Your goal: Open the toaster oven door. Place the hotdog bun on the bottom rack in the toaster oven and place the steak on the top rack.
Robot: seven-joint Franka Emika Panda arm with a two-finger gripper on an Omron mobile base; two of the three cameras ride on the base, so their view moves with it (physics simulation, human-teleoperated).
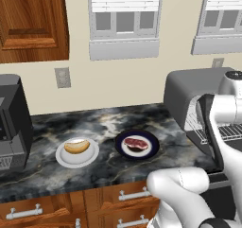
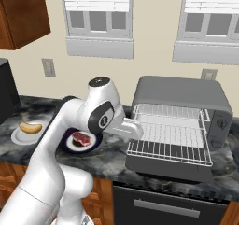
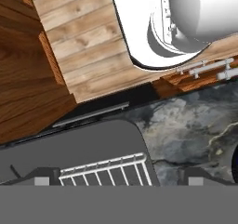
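In the left base view, the bun (image 1: 77,146) and steak (image 1: 136,143) are being left on plates on the tabletop (image 1: 108,123). In the right base view, the toaster oven (image 2: 179,126) is being shown open, racks bare, the arm bent low beside it. In the hand view, the end effector's (image 3: 116,180) fingertips are being held apart, empty, over the door (image 3: 93,144).

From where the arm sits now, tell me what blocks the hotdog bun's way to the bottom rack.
Nothing visible closes off the oven: the toaster oven door is down and the bottom rack is pulled out. Along the counter, though, the steak on its dark plate lies between the hotdog bun and the toaster oven.
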